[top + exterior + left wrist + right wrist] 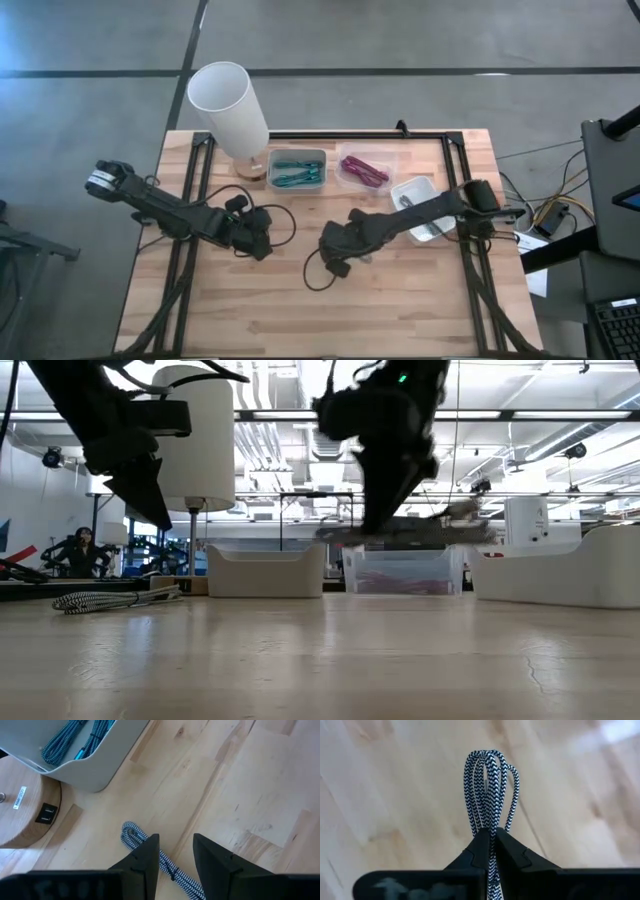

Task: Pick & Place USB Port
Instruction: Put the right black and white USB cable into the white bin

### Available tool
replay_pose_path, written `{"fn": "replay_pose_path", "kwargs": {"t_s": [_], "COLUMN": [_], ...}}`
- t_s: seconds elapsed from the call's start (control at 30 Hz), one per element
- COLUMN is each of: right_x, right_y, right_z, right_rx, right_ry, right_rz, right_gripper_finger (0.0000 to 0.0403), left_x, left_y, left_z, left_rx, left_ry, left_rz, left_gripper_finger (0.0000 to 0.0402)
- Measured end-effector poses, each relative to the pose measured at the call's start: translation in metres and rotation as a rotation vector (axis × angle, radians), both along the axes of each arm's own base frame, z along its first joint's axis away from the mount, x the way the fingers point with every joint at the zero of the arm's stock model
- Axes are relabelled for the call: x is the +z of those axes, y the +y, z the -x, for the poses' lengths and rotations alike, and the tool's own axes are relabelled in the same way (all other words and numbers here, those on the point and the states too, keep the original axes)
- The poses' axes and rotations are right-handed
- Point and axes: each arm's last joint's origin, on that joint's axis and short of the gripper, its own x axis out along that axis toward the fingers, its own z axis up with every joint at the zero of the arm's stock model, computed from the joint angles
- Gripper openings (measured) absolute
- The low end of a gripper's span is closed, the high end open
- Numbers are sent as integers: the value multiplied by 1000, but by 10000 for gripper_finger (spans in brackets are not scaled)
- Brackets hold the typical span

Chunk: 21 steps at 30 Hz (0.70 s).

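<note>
You see the right tool point(491, 836) clamped on a looped black-and-white braided cable point(490, 785), lifted above the pale wooden bench point(400, 300) near its centre. The left tool point(175, 855) stands parted over a second braided cable point(134, 836) beside the grey tray point(100, 765) of teal cables point(75, 740).

Lamp point(232, 110): stood at the table's far left.
Bins: my three sat in a row right of it: left bin point(297, 170), middle bin point(364, 169), right bin point(423, 206).
Left gripper point(262, 244): nearer, mid-table, above a cable point(150, 854).
Right gripper point(336, 262): just right of it, clamped on another cable point(490, 785).
</note>
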Motion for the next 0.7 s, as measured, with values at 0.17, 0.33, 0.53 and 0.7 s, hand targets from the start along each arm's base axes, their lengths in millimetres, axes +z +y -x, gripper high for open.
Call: {"fn": "replay_pose_path", "kwargs": {"t_s": [0.17, 0.33, 0.53, 0.7], "right_x": [25, 57, 84, 80], "right_y": [-7, -16, -26, -39], "right_z": [22, 49, 77, 96], "right_rx": [-36, -104, -162, -216], "right_ry": [39, 50, 2, 11], "right_rz": [77, 128, 150, 168], "right_gripper_finger": [13, 13, 13, 13], "left_x": [1, 1, 1, 1], "left_y": [-1, 0, -1, -1], "left_z": [-1, -1, -2, -4], "left_rx": [0, 1, 2, 2], "left_ry": [-17, -16, -29, -42], "left_rz": [6, 6, 10, 13], "left_gripper_finger": [124, 124, 124, 124]}}
